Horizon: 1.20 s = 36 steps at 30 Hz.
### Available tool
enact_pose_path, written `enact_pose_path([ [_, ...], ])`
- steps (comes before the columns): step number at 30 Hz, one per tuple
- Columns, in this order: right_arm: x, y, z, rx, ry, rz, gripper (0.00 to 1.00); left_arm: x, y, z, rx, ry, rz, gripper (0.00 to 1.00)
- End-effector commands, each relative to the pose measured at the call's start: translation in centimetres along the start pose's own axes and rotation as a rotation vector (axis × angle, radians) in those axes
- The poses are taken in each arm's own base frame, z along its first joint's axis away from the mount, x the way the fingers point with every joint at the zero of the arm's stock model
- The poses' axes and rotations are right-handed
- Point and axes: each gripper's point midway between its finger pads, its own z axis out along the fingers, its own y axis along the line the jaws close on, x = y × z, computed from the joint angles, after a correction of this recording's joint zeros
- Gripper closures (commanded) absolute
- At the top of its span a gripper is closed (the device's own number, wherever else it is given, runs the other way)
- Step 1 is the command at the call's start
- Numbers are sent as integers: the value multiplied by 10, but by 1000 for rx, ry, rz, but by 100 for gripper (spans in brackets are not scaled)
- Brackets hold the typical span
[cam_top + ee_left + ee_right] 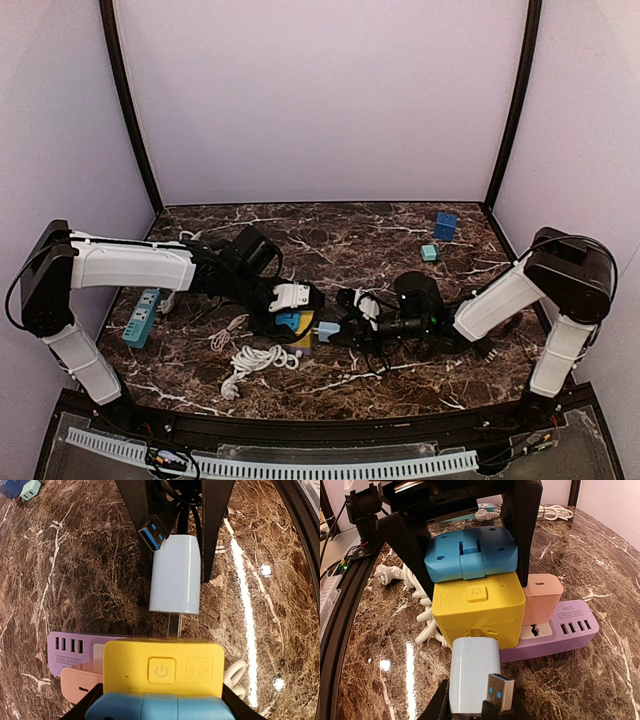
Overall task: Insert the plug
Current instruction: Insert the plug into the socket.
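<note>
Pale blue plug (176,575) held against the yellow socket cube (165,667) at the middle of the marble worktop (360,235).
The right jaws pinch the plug narrowly by its sides, with a blue-tongued USB connector (152,532) beside it. The plug sits just right of the cube, its front facing the cube's side; whether its pins are in cannot be told. The left jaws, set wider, clasp the blue block (470,555) on top of the cube. The cube stands on a purple power strip (565,625) beside a pink charger (542,597). A coiled white cable (262,358) lies nearer and to the left.
</note>
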Motion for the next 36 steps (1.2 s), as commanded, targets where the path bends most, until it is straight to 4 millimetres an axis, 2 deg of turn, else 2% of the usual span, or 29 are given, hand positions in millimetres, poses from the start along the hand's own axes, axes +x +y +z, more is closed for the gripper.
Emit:
enact_pose_path([
  [1, -18, 2, 9, -24, -57, -26, 100, 53, -34, 37, 115, 157, -58, 67],
  [14, -11, 5, 4, -26, -38, -1, 100, 62, -40, 43, 135, 173, -45, 69],
  [24, -14, 9, -17, -2, -48, -2, 100, 56, -36, 51, 121, 136, -76, 71],
  [29, -16, 6, -24, 20, -49, -8, 100, 48, -31, 56, 106, 98, -76, 74],
  [36, -7, -7, -26, 46, -37, 5, 100, 51, -43, 57, 169, 88, -31, 75],
])
